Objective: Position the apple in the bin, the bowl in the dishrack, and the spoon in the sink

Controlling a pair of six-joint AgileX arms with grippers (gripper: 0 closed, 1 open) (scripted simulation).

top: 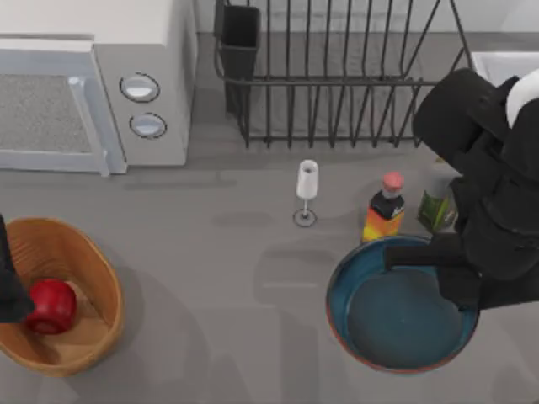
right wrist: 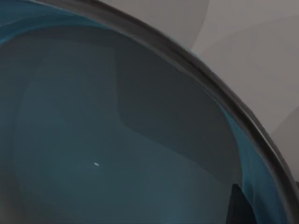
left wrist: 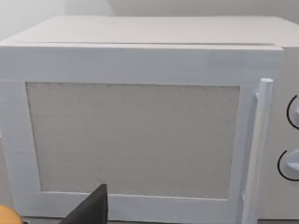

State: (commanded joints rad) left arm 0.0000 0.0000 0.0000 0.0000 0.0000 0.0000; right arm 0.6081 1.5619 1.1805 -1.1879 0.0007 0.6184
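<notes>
Grey table, matte, seen from above. White microwave at the back left, two round knobs facing front. Black dishrack at the back middle, dark utensil cup at its left corner. Corner of the pale sink at the back right edge, mostly behind the right arm. Small white goblet upright in the middle of the table, just in front of the rack. Bottle with a red cap and orange-yellow label to its right, and a small green carton just beside that.

Bin at the front left, apple already sitting inside on the wooden floor.

Bowl at the front right, teal inside, reddish rim, just in front of the bottle. No telling whether it rests on the table or hangs clear of it. Right gripper over the bowl's right rim, black arm reaching in from the right edge. Fingers hidden by the arm from above, so can't tell how wide they are or whether they hold the rim. Right wrist view: bowl interior up close.

Left arm at the far left edge over the bin; can't tell its fingers either. Left wrist view: microwave door.
</notes>
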